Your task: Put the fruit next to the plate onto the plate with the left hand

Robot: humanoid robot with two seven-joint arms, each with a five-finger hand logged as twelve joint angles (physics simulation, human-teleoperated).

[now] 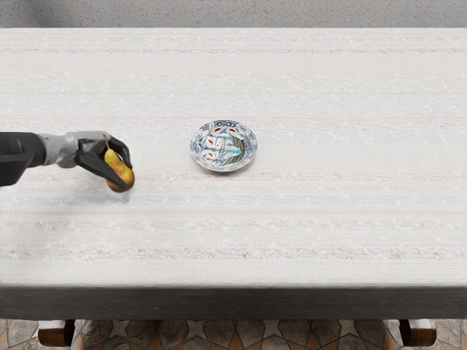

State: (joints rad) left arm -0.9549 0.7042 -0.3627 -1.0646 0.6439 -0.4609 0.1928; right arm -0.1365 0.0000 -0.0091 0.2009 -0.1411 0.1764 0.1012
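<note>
Pale streaked tabletop [328, 219] under the left hand [101, 155], running far out on every side of it. Dark front edge [233, 302] well nearer the camera than the hand. Past that, tiled floor [233, 335] (grey-brown mosaic). Wooden foot [55, 333] nearly straight below the hand in the picture, second wooden foot [417, 332] far across. Grey strip [233, 13] well beyond the hand. Soft, even light.

Home dining room, clothed table [306, 240], decorated plate [249, 151], tiled floor [233, 335]
</note>
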